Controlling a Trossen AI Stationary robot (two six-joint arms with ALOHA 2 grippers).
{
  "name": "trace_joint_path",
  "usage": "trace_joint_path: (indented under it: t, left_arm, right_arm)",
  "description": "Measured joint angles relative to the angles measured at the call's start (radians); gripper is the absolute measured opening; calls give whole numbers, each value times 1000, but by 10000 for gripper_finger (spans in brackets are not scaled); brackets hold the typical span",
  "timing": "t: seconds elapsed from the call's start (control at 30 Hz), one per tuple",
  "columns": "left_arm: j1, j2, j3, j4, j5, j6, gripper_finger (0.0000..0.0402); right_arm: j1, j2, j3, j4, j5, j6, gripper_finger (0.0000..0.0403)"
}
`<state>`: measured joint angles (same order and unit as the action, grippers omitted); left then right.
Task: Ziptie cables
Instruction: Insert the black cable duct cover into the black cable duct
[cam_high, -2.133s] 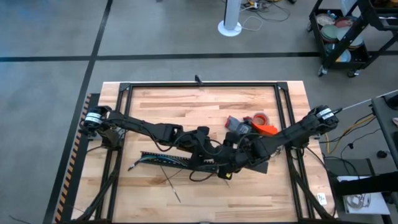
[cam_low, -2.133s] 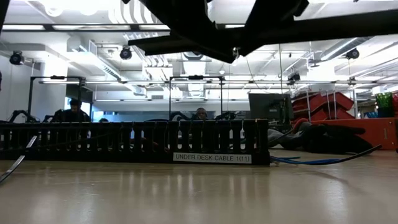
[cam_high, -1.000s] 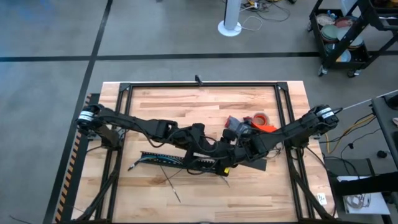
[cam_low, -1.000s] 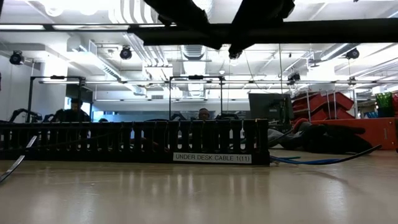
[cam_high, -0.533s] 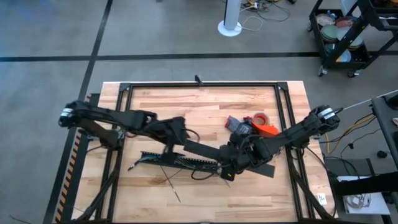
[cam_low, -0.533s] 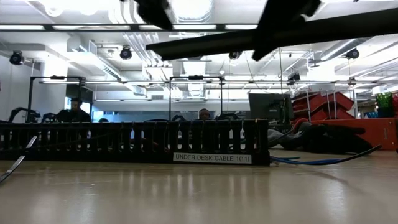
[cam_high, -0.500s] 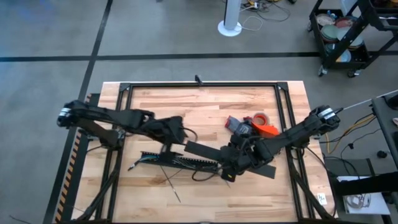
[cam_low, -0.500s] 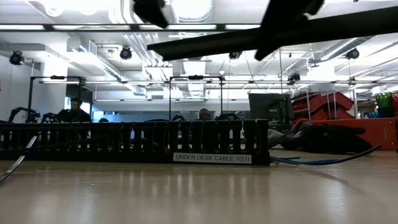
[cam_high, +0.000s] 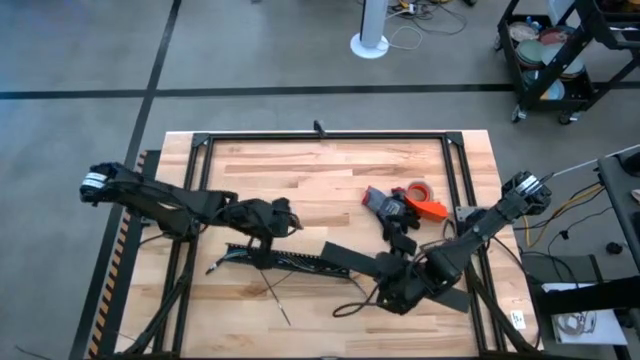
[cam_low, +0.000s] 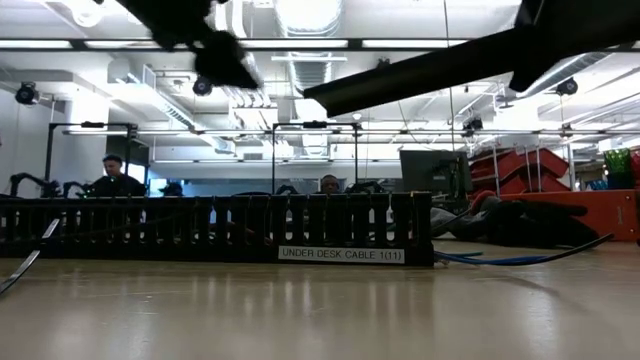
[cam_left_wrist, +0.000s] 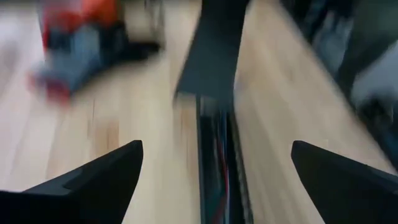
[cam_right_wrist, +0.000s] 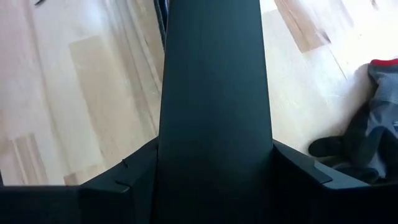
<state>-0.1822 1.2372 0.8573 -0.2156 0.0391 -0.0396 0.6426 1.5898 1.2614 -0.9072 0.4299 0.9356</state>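
Right gripper (cam_right_wrist: 214, 180) jaws clamp the flat black lid (cam_high: 365, 262) clear of the duct (cam_high: 290, 259), probably exposing cables (cam_high: 350, 306) inside the duct; left gripper (cam_left_wrist: 214, 177) jaws wide over the duct.

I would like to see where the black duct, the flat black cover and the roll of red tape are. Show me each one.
black duct (cam_low: 215, 228): low view, on its toothed side wall.
flat black cover (cam_right_wrist: 214, 93): right wrist view, on its flat face.
roll of red tape (cam_high: 418, 188): high view, on its ring.
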Motion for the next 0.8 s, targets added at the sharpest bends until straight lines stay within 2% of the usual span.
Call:
trace_joint_path:
  t: [0.07, 0.17, 0.33, 0.47, 0.57, 0.73, 0.8]
  left_arm:
    - [4, 33, -42, 215, -5, 6, 394]
    - [6, 81, -65, 391, -39, -27, 391]
    - [6, 173, -70, 490, -66, -90, 393]
    - [2, 243, -69, 566, 10, -103, 393]
    - [-28, 293, -69, 556, 19, -85, 392]
    - [-89, 379, -69, 578, -114, 4, 392]
    - [-94, 415, -69, 610, -133, 14, 392]
  right_arm:
    - [21, 0, 0, -5, 19, 24, 213]
    - [59, -11, 0, -22, 37, 73, 213]
    - [139, -36, 1, -101, 110, 183, 213]
    - [191, -58, 1, -114, 162, 240, 213]
    - [212, -62, 0, -130, 173, 279, 213]
    - [220, -65, 0, -200, 175, 345, 213]
    - [219, -65, -1, -210, 175, 356, 213]
